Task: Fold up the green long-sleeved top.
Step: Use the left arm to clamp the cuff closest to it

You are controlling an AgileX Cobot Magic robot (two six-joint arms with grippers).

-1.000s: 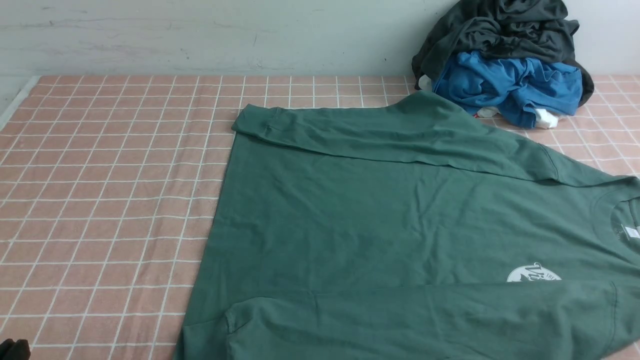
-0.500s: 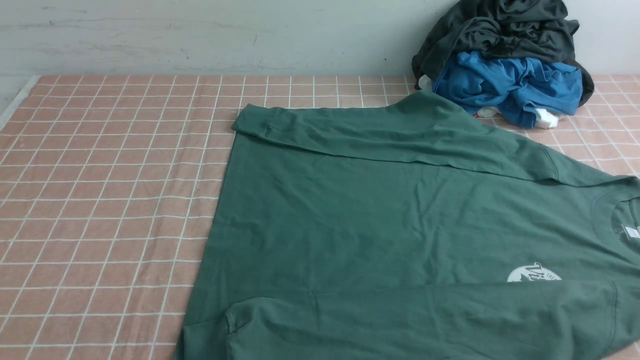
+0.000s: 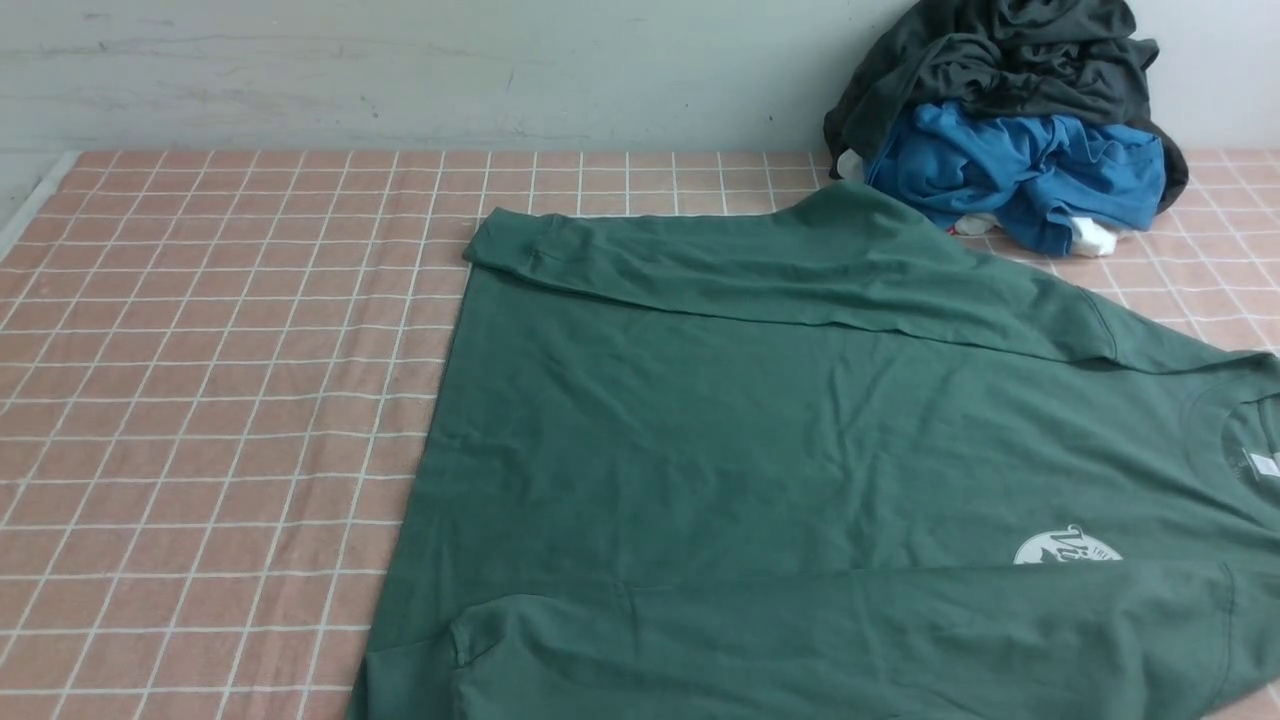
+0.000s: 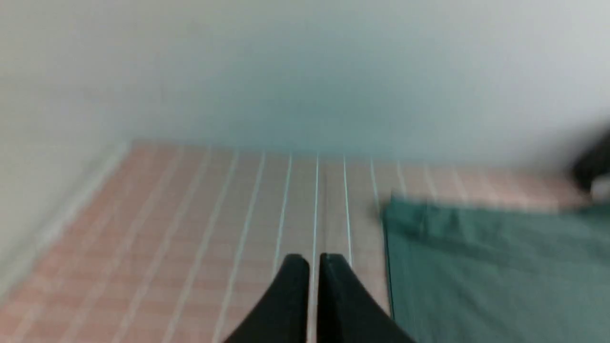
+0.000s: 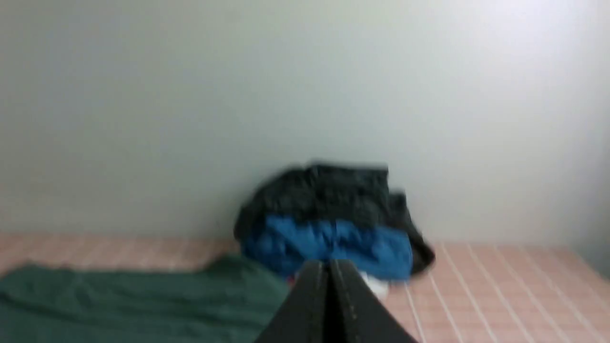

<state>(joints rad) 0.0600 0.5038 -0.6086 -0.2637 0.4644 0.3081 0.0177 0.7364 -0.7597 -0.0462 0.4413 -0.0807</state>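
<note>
Left jaws: all but shut, only a sliver of gap, nothing in them. In the wrist view they hang over the checked cloth [image 4: 190, 267], near the edge of the green long-sleeved top [image 4: 476, 276], not touching it. Right jaws: fully shut, empty, pointed toward the blue garment [image 5: 329, 247] and dark grey garment [image 5: 324, 190] piled against the wall [image 5: 143, 95]. Neither arm shows in the front view.

The top lies flat, front up, sideways on the counter [image 3: 200, 400]. Neck label [image 3: 1262, 465] and white logo [image 3: 1067, 548] sit at the robot's right, hem [image 3: 425, 450] toward mid-counter. Far sleeve [image 3: 750, 270] and near sleeve [image 3: 850, 640] are both laid in across the body, cuffs toward the hem. The near edge runs out of frame. Can't tell whether the pile touches the far shoulder or only sits beside it.

Handling, my guess: soft, light, limp cotton. It sags and creases when lifted and drags on the cloth rather than sliding. Likely next is hem over toward neck. Pinch both hem corners, one per arm, catching both layers plus cuffs. Lift low and together so the sleeves don't spill out.
</note>
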